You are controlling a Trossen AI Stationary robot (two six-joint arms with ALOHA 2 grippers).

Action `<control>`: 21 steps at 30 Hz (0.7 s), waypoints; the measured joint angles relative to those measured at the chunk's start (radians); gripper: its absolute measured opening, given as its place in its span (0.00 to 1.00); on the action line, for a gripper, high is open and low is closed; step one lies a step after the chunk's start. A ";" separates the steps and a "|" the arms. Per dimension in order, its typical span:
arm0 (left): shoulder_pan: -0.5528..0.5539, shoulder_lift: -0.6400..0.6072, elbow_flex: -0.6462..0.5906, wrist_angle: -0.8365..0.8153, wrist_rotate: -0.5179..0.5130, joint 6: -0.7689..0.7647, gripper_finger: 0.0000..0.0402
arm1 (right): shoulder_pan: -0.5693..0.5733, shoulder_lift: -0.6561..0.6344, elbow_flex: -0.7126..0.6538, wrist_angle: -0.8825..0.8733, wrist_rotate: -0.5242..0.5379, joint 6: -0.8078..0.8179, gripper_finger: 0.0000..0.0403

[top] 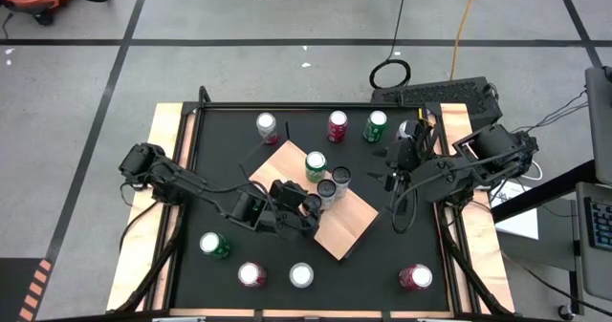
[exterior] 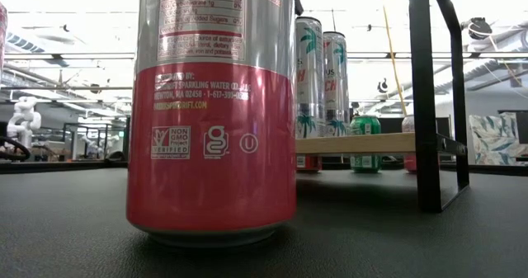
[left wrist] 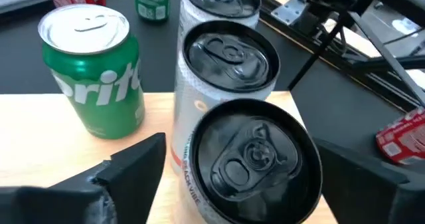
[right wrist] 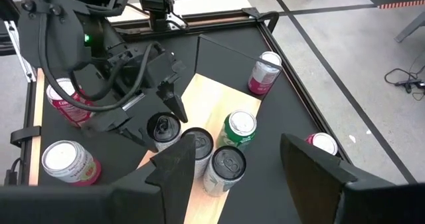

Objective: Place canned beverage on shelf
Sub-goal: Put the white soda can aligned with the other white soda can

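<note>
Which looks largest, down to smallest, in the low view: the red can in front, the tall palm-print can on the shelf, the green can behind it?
1. Red can, largest only because it stands nearest the camera.
2. Palm-print can.
3. Green can, part hidden by the shelf.

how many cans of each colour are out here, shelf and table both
green cans: 3
slim silver cans: 3
red or pink cans: 5
total: 11
</note>
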 joint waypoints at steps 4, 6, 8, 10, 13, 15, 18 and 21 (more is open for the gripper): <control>0.004 0.000 0.000 -0.011 0.045 0.026 0.78 | 0.000 0.000 0.000 0.000 0.000 0.000 0.49; 0.005 0.000 0.000 -0.011 0.068 0.046 0.74 | 0.000 0.000 0.000 0.000 0.000 0.000 0.49; 0.005 -0.004 0.000 -0.013 0.085 0.057 0.70 | 0.000 0.000 0.000 0.000 0.000 0.000 0.49; 0.004 -0.007 0.000 -0.015 0.092 0.057 0.67 | 0.000 0.000 0.000 0.000 0.000 0.000 0.49; 0.004 -0.021 0.000 -0.037 0.109 0.061 0.66 | 0.000 0.000 0.000 0.000 0.000 0.001 0.49; 0.004 -0.032 0.000 -0.052 0.126 0.085 0.65 | 0.000 0.000 0.000 0.000 0.000 0.001 0.49; 0.004 -0.046 0.000 -0.060 0.150 0.155 0.65 | 0.000 0.000 0.000 0.000 0.000 0.003 0.49; 0.004 -0.054 0.000 -0.053 0.173 0.258 0.65 | 0.000 0.000 0.000 0.000 0.000 0.003 0.49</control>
